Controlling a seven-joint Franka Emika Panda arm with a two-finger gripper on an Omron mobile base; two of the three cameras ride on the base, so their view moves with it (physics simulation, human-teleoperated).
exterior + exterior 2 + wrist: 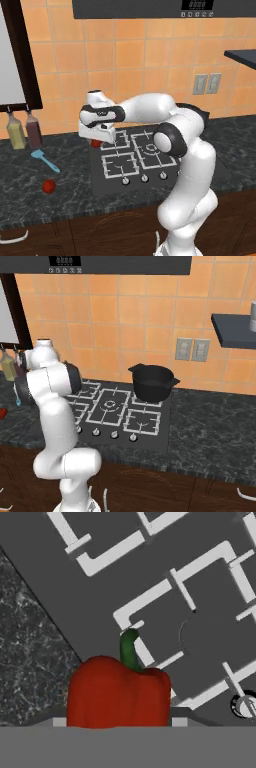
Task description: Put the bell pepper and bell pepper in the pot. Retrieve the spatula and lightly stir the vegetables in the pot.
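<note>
One red bell pepper [117, 694] with a green stem sits between my gripper [119, 723] fingertips, and the jaws are closed on its sides. In the left base view the gripper [98, 141] holds this pepper [95, 144] just over the left edge of the stove [120, 167]. The second bell pepper [48, 186] lies on the dark counter near the front left. The light-blue spatula [45, 160] lies on the counter between them, left of the stove. The black pot [151, 381] stands on the back right burner, far from the gripper.
Two bottles [16, 131] [33, 130] stand against the wall at the left. A dark shelf [232, 330] juts out at the right, above the counter. The range hood [110, 263] hangs over the stove. My own arm [170, 140] spans the burners.
</note>
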